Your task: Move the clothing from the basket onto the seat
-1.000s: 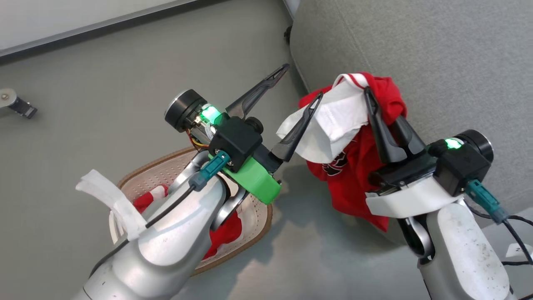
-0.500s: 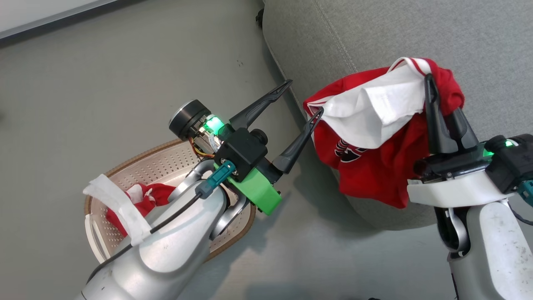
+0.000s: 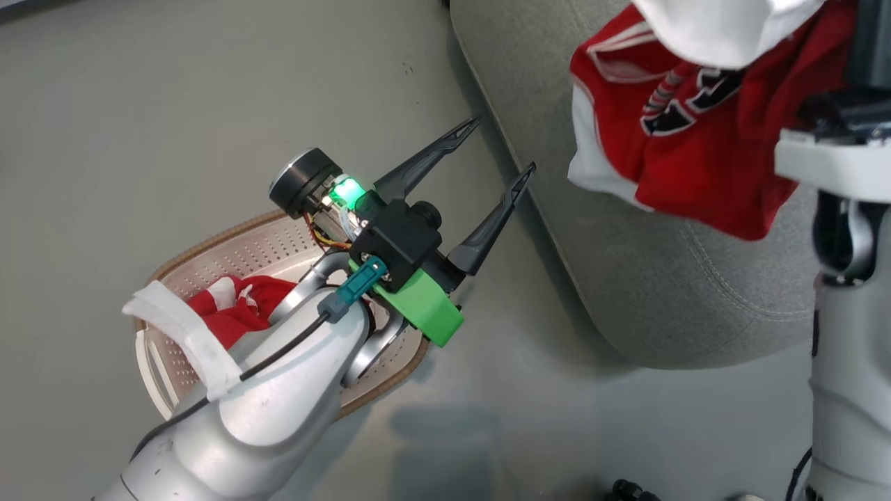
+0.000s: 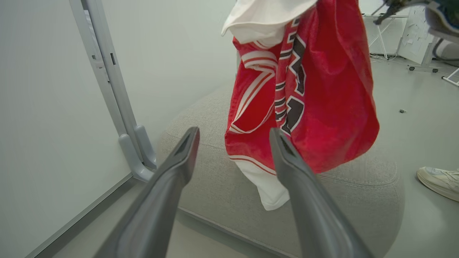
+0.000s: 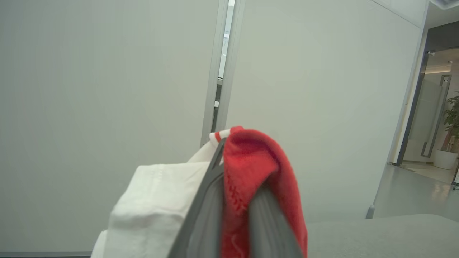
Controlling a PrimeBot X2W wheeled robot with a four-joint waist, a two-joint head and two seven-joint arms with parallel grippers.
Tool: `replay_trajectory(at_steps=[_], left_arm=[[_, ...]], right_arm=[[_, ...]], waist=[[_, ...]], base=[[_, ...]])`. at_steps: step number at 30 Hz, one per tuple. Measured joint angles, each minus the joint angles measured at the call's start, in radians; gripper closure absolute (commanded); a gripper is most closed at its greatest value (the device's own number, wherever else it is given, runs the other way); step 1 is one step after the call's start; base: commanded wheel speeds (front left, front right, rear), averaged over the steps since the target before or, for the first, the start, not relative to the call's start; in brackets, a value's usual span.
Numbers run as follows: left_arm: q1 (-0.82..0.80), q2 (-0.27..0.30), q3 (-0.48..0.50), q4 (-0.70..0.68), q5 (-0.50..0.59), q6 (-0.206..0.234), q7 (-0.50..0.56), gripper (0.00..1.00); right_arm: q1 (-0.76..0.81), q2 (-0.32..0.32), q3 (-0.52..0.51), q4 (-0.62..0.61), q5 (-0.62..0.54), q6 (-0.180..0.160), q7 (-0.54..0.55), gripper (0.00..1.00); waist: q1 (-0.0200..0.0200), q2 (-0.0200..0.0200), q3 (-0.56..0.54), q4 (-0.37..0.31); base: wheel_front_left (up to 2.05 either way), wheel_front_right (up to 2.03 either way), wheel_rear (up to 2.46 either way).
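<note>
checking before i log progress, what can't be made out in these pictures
- Basket, head view: the left arm covers much of it, so how much clothing remains is unclear.
- Held shirt, left wrist view: folds break up its lettering.
- Right gripper: the head view's top edge cuts off its jaws.
- Shoe, left wrist view: cropped by right edge.

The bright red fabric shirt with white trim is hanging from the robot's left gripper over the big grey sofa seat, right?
Not quite. The bright red fabric shirt with white trim hangs from the right gripper, which the right wrist view shows shut on it. It does hang over the big grey fabric seat. The left gripper is open.
</note>
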Motion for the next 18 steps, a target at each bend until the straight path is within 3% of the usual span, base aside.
replay_trajectory(at_steps=[5, 9, 14, 18], left_arm=[[-0.027, 0.012, 0.0, -0.023, 0.007, 0.0, 0.013, 0.0], [-0.051, 0.016, -0.006, -0.037, 0.014, 0.0, 0.021, 0.0], [-0.077, 0.019, -0.009, -0.05, 0.022, 0.0, 0.023, 0.0], [-0.091, 0.025, -0.009, -0.057, 0.029, 0.0, 0.023, 0.0]], right_arm=[[-0.178, -0.039, -0.076, 0.009, -0.03, 0.0, 0.0, 1.0], [-0.313, -0.128, -0.129, 0.048, -0.038, 0.0, 0.0, 1.0], [-0.482, -0.285, -0.186, 0.171, -0.024, 0.0, 0.0, 1.0], [-0.563, -0.351, -0.212, 0.267, -0.007, 0.0, 0.0, 1.0]], waist=[[0.0, 0.0, 0.056, 0.01], [0.0001, 0.0, 0.109, 0.02], [0.0001, 0.0, 0.177, 0.037], [0.0001, 0.0, 0.225, 0.049]], base=[[0.0, 0.0, 0.0], [0.0, 0.0, 0.0], [0.0, 0.0, 0.0], [0.0, 0.0, 0.0]])
